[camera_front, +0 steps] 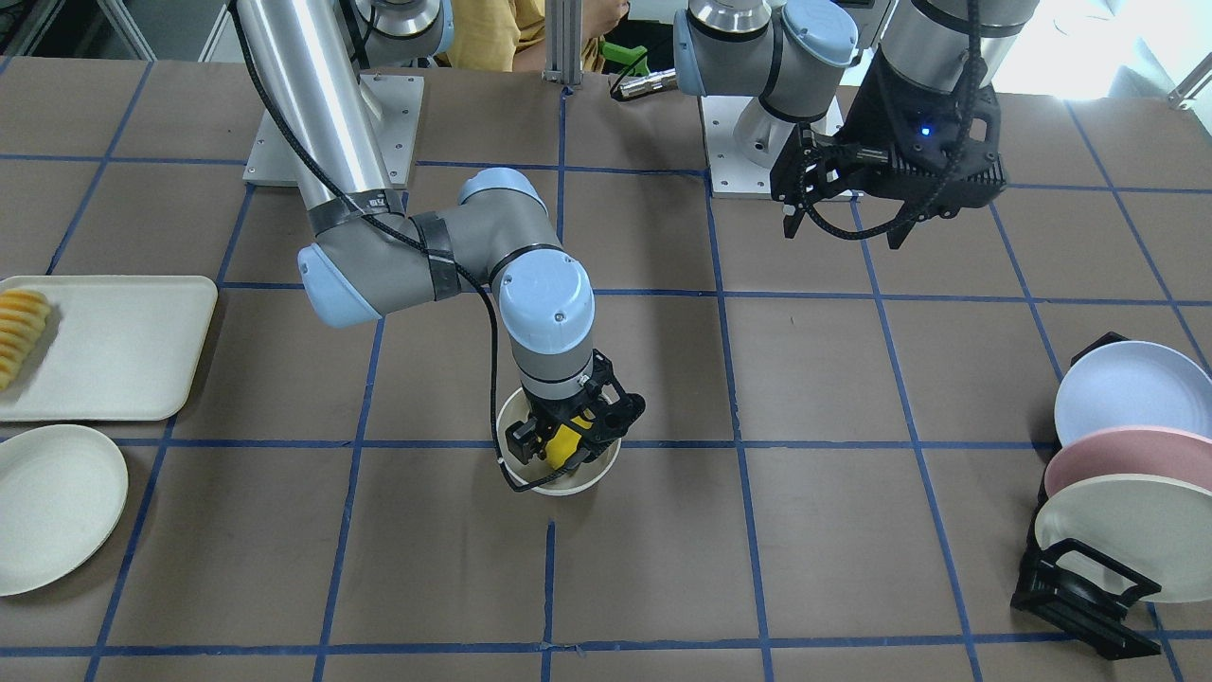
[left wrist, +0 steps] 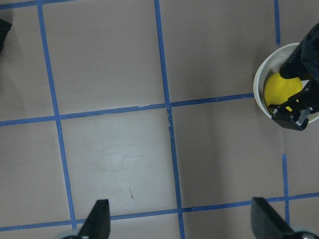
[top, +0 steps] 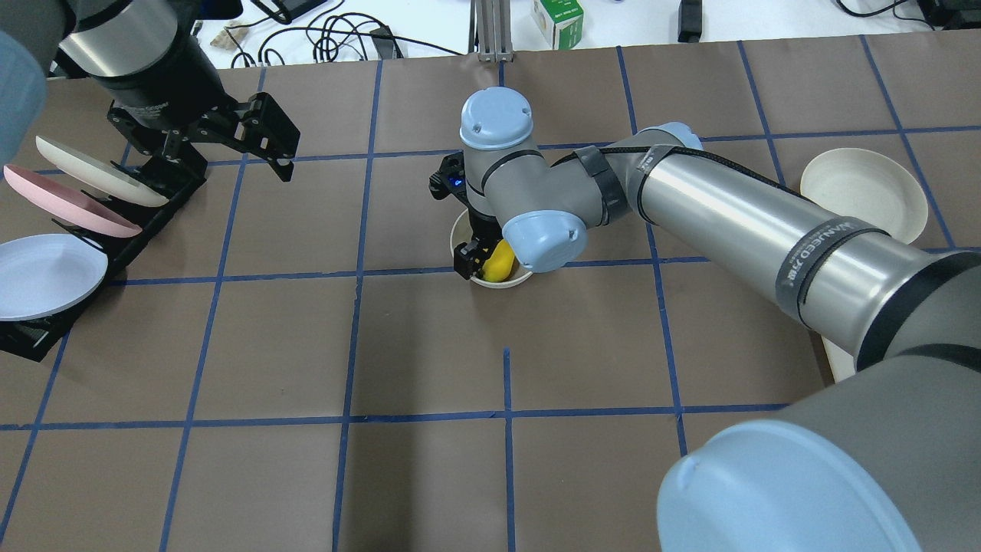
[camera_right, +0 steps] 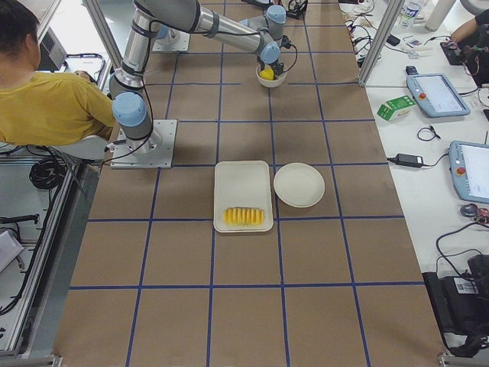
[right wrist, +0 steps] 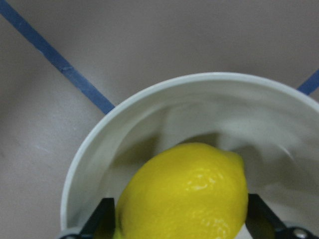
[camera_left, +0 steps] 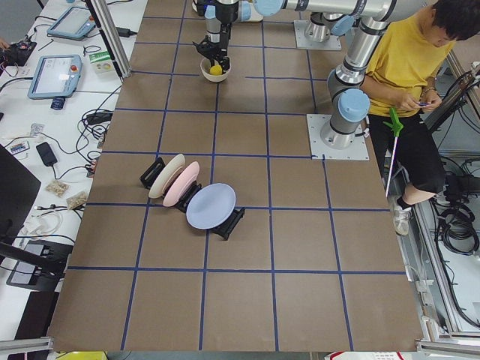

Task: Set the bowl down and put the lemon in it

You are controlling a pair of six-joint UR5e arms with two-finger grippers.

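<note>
The off-white bowl (camera_front: 572, 487) stands upright near the table's middle, by a blue tape crossing; it also shows in the overhead view (top: 506, 283) and the left wrist view (left wrist: 259, 83). My right gripper (camera_front: 561, 445) reaches down into the bowl and is opening around the yellow lemon (camera_front: 566, 442). In the right wrist view the lemon (right wrist: 184, 194) sits between the two fingers (right wrist: 103, 219), low inside the bowl (right wrist: 99, 144). My left gripper (top: 260, 146) is open and empty, held high above the table near the plate rack, far from the bowl.
A black rack (camera_front: 1079, 587) holds blue, pink and cream plates (camera_front: 1127, 388) on my left side. A cream tray (camera_front: 123, 346) with sliced yellow food and a shallow cream plate (camera_front: 57, 507) lie on my right side. A person sits behind the arm bases.
</note>
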